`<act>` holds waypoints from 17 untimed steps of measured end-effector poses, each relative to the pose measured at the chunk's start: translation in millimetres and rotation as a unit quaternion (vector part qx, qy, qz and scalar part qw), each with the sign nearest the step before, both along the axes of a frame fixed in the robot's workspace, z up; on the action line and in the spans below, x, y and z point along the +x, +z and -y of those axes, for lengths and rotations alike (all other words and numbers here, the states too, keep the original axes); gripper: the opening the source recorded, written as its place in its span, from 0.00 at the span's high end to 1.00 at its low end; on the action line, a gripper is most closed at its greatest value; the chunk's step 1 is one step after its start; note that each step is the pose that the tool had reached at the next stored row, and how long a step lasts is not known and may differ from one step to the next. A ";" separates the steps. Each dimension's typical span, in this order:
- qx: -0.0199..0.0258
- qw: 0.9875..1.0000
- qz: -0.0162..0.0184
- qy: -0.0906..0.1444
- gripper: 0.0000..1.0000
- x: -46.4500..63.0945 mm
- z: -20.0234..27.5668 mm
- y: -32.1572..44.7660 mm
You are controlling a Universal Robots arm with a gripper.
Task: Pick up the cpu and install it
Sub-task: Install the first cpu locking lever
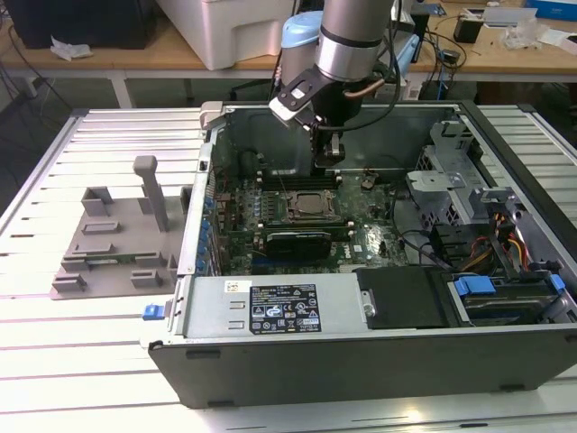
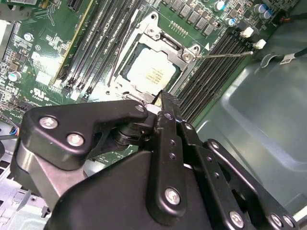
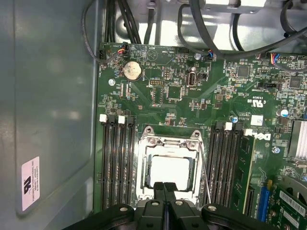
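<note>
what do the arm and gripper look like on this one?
Arm: silver-grey cylinder with a black band and pale blue joint cap. Gripper: matte black linkage fingers with silver screw heads. Dark cables loop beside the wrist.

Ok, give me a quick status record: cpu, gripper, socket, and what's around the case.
cpu: lies flat inside the socket frame on the motherboard
gripper: fingers together, holding nothing, tips over one edge of the cpu
contact: cannot tell whether the tips touch the cpu
computer case: open, lying on the slatted table
fixture plate: grey, on the table at the exterior view's left of the case
</note>
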State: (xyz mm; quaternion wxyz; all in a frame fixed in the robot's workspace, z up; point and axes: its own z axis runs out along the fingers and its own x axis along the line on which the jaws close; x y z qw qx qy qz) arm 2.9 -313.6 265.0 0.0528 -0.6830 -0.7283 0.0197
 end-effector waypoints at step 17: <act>0.000 0.983 0.000 0.186 0.89 0.0 0.0 0.0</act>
